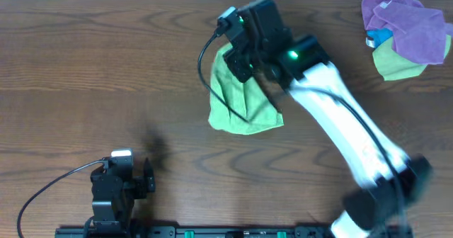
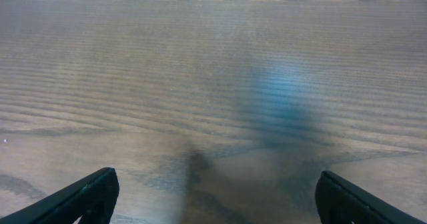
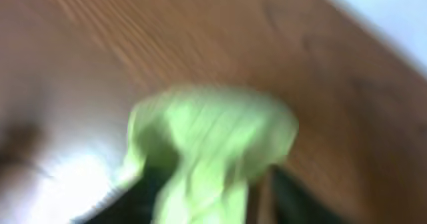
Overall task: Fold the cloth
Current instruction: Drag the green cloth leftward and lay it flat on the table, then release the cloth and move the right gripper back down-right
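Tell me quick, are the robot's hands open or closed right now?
Left gripper: open, holding nothing.
Right gripper: cannot be told, the view is too blurry; the cloth is bunched right at its tip.

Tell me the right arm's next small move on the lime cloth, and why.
Probably open wide and bring the right gripper down toward the front. The cloth's back part is raised up at it, only the front part lies on the table, and the wrist view shows a hump of fabric between the jaws, too blurred to tell whether it is gripped. Coming down that way should bring the fold toward the front.
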Motion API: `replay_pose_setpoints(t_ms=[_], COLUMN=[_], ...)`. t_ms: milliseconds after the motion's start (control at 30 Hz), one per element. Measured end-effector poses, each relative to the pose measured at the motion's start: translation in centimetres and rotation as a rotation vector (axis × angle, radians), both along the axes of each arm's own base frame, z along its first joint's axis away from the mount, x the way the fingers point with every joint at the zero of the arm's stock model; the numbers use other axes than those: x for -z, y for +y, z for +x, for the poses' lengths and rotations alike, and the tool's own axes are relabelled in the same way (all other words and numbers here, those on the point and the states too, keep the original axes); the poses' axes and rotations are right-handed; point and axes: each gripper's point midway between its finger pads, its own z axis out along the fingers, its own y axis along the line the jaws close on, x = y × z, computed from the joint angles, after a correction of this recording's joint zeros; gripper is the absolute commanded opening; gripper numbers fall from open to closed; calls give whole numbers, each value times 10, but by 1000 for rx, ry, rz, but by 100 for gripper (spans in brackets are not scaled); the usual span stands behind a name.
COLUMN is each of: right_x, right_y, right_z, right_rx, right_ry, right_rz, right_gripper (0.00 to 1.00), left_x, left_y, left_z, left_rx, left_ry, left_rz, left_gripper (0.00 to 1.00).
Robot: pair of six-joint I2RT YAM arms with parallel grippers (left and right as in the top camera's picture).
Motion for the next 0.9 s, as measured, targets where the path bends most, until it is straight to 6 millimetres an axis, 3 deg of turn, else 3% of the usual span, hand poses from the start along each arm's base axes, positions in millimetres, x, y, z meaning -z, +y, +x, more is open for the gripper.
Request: replay_pose_setpoints(t_ms=[133,267,567,700,900], right_x=[51,51,71,77,104], right_y=[-7,-18,-57,-59,-62], right_z=[10,2,-58,-69,-100], right_rx=[39,66,145,149,149], right_ry=[91,111,369,409,422], right_rz=[-64,-109,-259,-273,-289], right_gripper=[99,99,99,99,99], left_x=[0,0,0,0,0], left_y=[0,0,0,0,0], left_z=[0,0,0,0,0], left_rx=[0,0,0,0,0], left_ry=[0,0,0,0,0], left_rz=[0,0,0,0,0], left_gripper=[95,95,95,95,95])
